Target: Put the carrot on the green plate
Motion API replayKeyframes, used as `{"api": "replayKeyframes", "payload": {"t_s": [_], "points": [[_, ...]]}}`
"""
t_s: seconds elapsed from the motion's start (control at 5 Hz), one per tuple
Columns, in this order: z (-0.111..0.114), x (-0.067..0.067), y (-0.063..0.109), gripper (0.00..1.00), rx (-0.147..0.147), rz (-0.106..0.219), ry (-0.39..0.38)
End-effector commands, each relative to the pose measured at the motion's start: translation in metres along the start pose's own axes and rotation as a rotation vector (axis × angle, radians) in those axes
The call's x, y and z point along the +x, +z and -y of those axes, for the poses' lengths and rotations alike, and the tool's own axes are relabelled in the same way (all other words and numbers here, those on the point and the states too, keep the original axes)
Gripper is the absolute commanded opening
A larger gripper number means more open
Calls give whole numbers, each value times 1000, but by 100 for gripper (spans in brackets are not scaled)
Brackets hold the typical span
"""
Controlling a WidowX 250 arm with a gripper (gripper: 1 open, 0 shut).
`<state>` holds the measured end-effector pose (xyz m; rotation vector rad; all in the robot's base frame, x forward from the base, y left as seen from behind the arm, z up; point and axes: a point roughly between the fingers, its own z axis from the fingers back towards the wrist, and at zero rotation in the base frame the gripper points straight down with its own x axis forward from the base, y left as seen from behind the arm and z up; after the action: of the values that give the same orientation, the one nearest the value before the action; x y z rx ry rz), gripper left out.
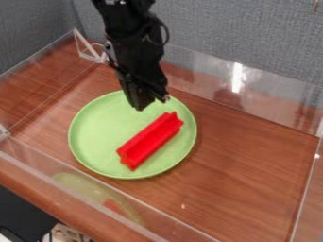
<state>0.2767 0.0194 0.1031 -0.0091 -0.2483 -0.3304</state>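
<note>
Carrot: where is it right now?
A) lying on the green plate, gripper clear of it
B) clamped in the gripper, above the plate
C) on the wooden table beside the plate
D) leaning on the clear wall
A: the carrot lies flat on the right half of the green plate, and the gripper hangs above its upper end with nothing between the fingers.
</note>
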Motion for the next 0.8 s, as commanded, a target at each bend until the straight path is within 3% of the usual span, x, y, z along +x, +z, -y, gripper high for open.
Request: {"api": "replayKeyframes", "payload": {"t_s": [0.0,0.4,0.6], "points": [[-10,10,3,0,18,33,1],[-9,25,-13,0,3,27,-55],[-14,24,-14,100,-3,22,-67]]}}
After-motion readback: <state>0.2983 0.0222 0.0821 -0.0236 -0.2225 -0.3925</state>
